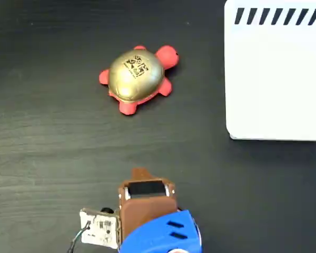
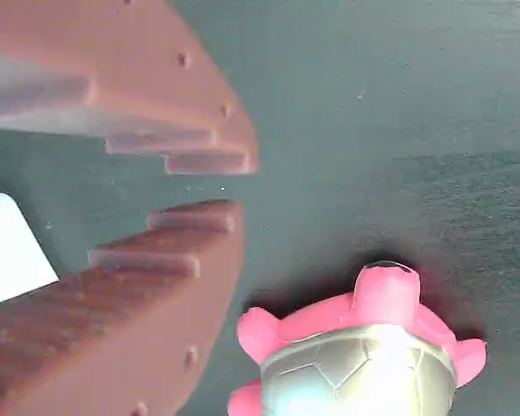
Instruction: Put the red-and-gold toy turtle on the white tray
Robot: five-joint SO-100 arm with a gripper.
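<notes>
Your brown two-finger claw (image 2: pixel 234 184) sits low in the fixed view, at the end of the blue arm (image 1: pixel 160 234), with a small bare circuit board (image 1: pixel 100 227) fixed at its left side. In the wrist view its two stepped brown fingers (image 2: pixel 156 277) come in from the left, and their tips stand slightly apart with dark bench showing between them. The claw is released and grasps nothing.

Just beyond the claw, in the wrist view, the small squishy red-and-gold toy turtle (image 2: pixel 360 355) lies at the bottom edge, to the right of the lower finger and not touching it. In the fixed view the turtle (image 1: pixel 137 76) rests upright on the dark wood-grain bench (image 1: pixel 42 137), well apart from the claw, its shiny gold domed shell with a black printed mark facing up and its red head pointing toward the upper right.

Farther out, the large flat white rectangular tray (image 1: pixel 274 79) with short black diagonal stripes along its edges fills the upper right corner of the fixed view, well apart from the turtle and bare where it shows. A white corner (image 2: pixel 9 251) at the left edge of the wrist view is probably that tray.

You appear to be at the approach step: the claw faces the turtle but has not closed around it, so the fingers likely need to widen first.
</notes>
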